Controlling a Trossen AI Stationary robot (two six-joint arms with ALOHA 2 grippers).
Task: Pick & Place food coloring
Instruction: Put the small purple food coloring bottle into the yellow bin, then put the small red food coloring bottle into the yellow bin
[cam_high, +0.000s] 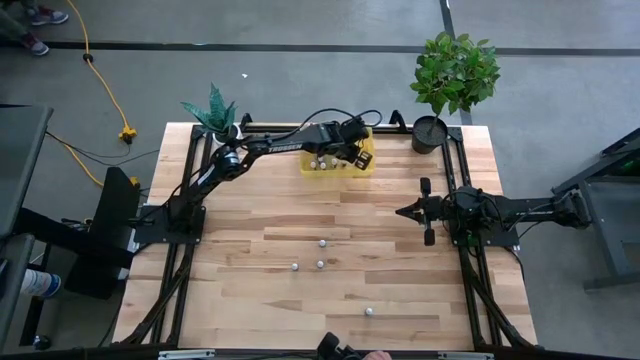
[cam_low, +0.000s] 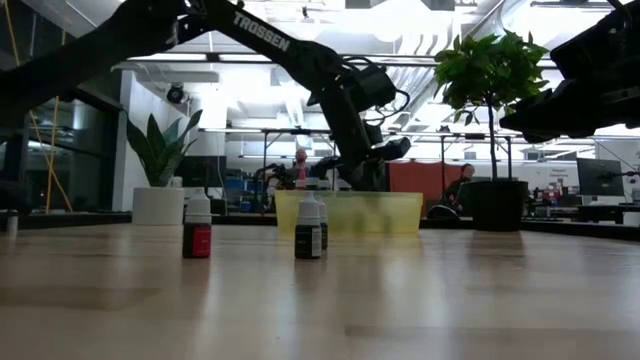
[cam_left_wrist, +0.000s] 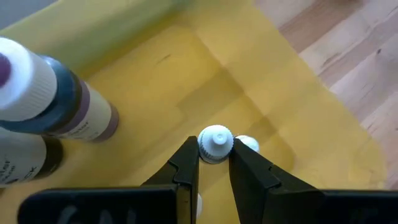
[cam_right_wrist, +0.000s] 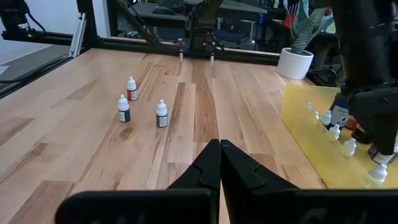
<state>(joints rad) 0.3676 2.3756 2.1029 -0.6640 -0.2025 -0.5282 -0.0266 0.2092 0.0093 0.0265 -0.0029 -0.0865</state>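
The left gripper (cam_left_wrist: 214, 163) reaches into the yellow tray (cam_high: 366, 163) near the top centre of the high view, and its fingers (cam_left_wrist: 186, 168) are clamped on the white cap of a small food coloring bottle (cam_left_wrist: 215, 143) held above the tray floor. In the left wrist view a second white cap (cam_left_wrist: 247, 144) sits just behind the held one, and a larger dark bottle (cam_left_wrist: 59, 109) lies tilted at the frame's left over the tray floor. Three more small bottles (cam_high: 320, 264) stand near the middle of the worktop (cam_high: 250, 290) in the high view, with a fourth (cam_high: 369, 311) alone toward the lower centre. The right gripper (cam_right_wrist: 219, 163) hovers over the right part of the worktop, well apart from the tray, its fingers pressed together with nothing between them. A potted plant (cam_high: 455, 75) stands at the upper right corner.
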